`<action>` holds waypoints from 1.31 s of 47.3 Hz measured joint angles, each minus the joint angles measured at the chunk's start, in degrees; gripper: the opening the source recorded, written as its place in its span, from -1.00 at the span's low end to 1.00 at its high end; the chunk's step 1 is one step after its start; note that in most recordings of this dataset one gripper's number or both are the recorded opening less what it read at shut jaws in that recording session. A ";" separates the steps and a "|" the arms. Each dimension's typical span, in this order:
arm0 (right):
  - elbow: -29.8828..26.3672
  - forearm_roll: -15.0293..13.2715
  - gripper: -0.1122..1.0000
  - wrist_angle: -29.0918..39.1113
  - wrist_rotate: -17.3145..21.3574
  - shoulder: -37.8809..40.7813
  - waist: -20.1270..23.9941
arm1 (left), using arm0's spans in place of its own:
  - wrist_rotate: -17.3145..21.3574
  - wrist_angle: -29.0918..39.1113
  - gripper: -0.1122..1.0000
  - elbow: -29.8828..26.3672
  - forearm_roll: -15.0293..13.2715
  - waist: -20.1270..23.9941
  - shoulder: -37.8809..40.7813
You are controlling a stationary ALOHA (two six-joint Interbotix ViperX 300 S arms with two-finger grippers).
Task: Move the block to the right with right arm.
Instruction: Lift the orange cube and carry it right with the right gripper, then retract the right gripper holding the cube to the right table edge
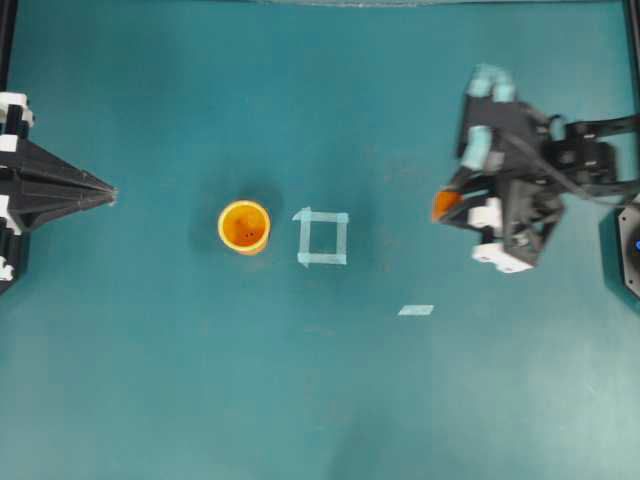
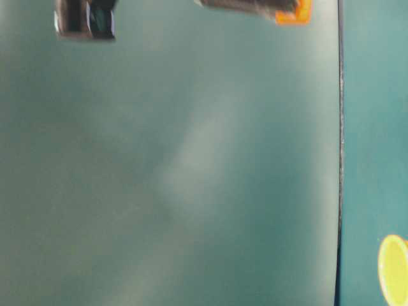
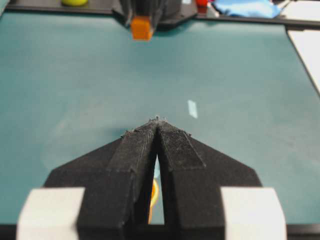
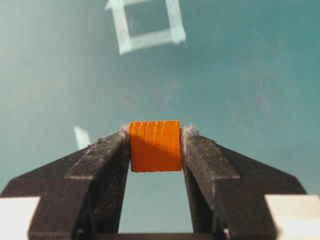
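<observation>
The block [image 4: 155, 145], a small orange cube, is pinched between the two black fingertips of my right gripper [image 4: 155, 142], which is shut on it. It hangs above the teal table. From overhead the block [image 1: 446, 205] shows at the tip of the right gripper [image 1: 447, 207], on the right side of the table, well right of the tape square [image 1: 322, 238]. It also appears far off in the left wrist view, as the block [image 3: 141, 27], and at the top of the table-level view, as the block [image 2: 294, 12]. My left gripper [image 1: 111, 194] rests shut at the left edge, its tips [image 3: 158, 120] touching and holding nothing.
An orange cup [image 1: 244, 226] stands upright left of the tape square. A short tape strip [image 1: 416, 310] lies on the table below and left of the right gripper. The cup's rim [image 2: 393, 269] shows at the lower right of the table-level view.
</observation>
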 measured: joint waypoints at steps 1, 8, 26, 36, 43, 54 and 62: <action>0.44 0.00 -0.06 0.35 0.35 -0.97 0.00 | -0.09 0.00 -0.80 0.00 0.00 0.00 -0.09; 3.69 0.00 -0.07 3.16 1.85 -9.40 0.00 | 0.00 0.00 -0.80 0.00 0.09 0.00 -0.09; 8.35 -0.18 -0.06 17.14 1.67 -29.27 0.09 | 0.00 1.58 -0.80 0.00 0.09 0.00 -0.35; 13.01 -0.18 -0.07 21.45 1.58 -37.00 0.09 | 0.00 7.12 -0.80 -0.09 0.09 0.00 -0.97; 14.77 -0.09 -0.07 23.64 1.32 -40.78 0.09 | 0.09 8.70 -0.80 -0.88 0.09 0.00 -2.20; 14.94 -0.09 -0.06 29.36 0.97 -43.86 0.09 | 0.18 9.23 -0.80 -1.49 0.09 0.00 -3.96; 14.59 -0.09 -0.06 31.90 0.97 -45.70 0.09 | 0.09 9.32 -0.80 -1.49 0.00 0.00 -3.87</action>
